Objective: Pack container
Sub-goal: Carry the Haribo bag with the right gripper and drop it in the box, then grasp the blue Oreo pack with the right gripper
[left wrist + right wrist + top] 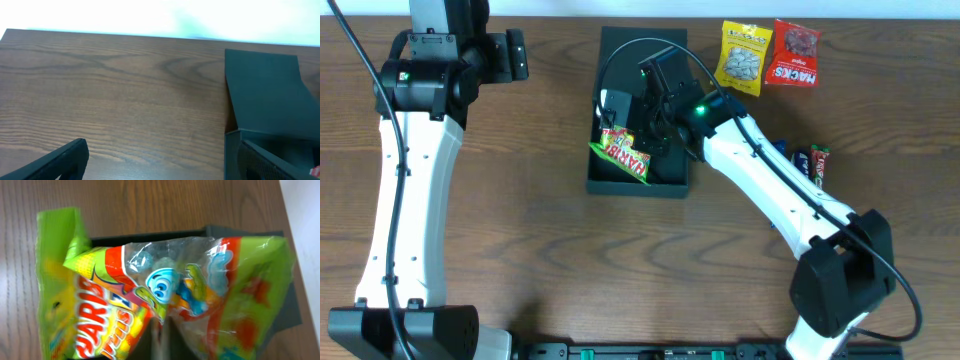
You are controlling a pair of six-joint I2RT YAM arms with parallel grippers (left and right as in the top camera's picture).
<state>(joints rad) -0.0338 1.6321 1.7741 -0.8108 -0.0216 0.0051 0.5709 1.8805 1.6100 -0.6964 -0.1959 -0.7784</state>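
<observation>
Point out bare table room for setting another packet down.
Widest bare wood: in front of the black box, between left arm and right arm. Also bare between the box and the left gripper. Crowded right of the box: yellow packet, red Hacks packet, candy bars.

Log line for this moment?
right gripper: over box, at bag, grip unclear | bag: partly in box, one end over rim | left gripper: open, away

Bright even light — white glare past the table (125,100), sweet bag (165,290) blurred.

One container (620,50), three snack bags (623,152) (745,58) (793,53), at least two small bars (819,165) (801,160).
</observation>
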